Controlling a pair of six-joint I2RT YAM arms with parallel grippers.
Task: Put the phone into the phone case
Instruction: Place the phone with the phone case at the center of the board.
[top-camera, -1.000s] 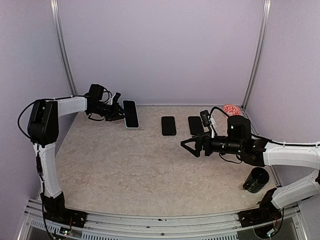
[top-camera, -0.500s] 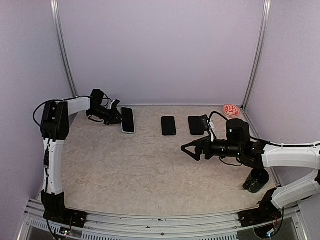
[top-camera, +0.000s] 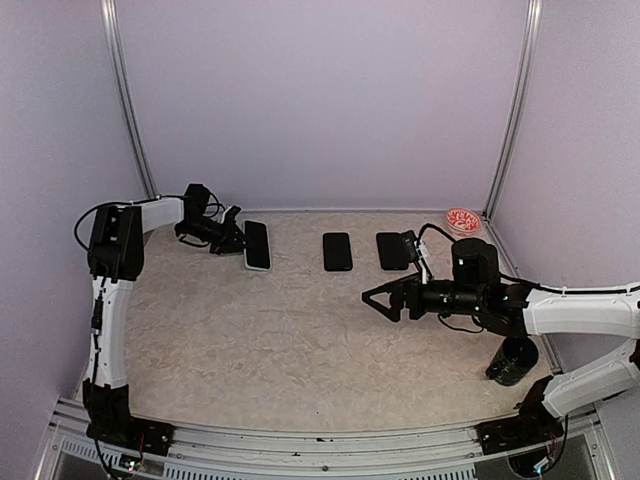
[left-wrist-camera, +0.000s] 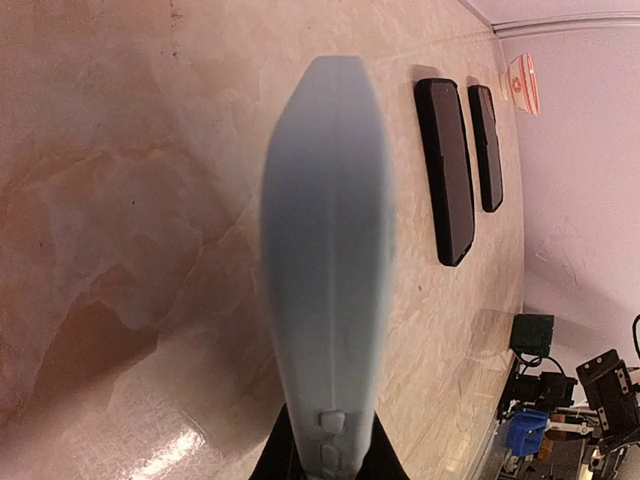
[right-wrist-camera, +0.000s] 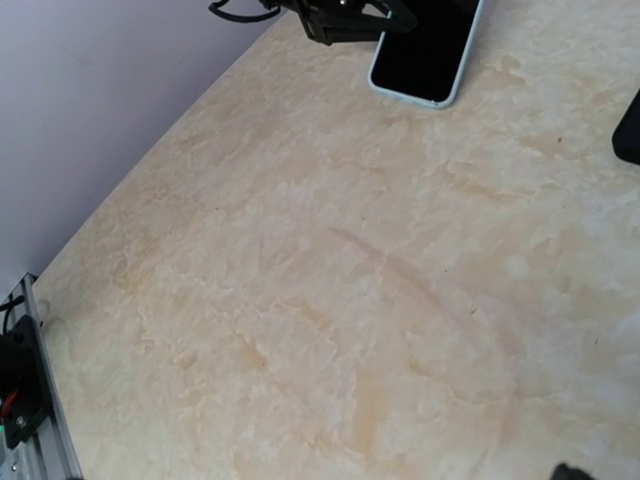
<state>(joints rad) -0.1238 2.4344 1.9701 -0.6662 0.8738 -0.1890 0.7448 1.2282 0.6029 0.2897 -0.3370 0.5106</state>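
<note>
My left gripper is shut on the long left edge of a pale blue phone case with a black face, low over the back left of the table. The left wrist view shows the case's edge and side buttons between the jaws. It also shows in the right wrist view. Two black slabs, a phone and a case, lie side by side at the back: one in the middle, one to its right. My right gripper is open and empty, above the table at centre right.
A black cup stands at the front right beside my right arm. A red and white round bowl lies in the back right corner. Purple walls close the table on three sides.
My left gripper has lowered the pale blue case and drawn it slightly left and nearer. My right gripper has sunk a little and barely moved otherwise.
</note>
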